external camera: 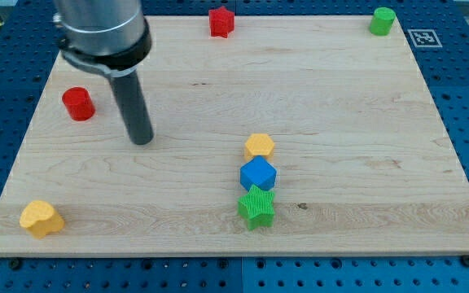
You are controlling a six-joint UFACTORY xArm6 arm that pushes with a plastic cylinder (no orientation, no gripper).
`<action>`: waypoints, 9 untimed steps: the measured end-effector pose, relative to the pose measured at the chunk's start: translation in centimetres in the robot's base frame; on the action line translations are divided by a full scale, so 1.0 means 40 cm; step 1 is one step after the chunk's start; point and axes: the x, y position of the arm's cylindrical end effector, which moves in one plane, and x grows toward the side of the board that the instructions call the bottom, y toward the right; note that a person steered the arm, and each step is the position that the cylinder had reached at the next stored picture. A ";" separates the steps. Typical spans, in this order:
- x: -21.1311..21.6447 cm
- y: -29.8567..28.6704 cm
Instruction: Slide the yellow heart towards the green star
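My tip (pixel 141 140) rests on the wooden worktop (pixel 340 106), holding nothing, beside the red cylinder (pixel 78 103). The yellow heart (pixel 41 218) lies well apart at the view's bottom left. The green star (pixel 256 207) touches the blue hexagon (pixel 258 174), itself below the yellow hexagon (pixel 260 146).

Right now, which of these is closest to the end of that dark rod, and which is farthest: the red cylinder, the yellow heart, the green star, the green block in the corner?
From my tip:
1. Red cylinder, to the view's left.
2. Yellow heart, bottom-left corner.
3. Green star, bottom middle.
4. Green corner block, top right.
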 end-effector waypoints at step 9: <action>0.365 -0.287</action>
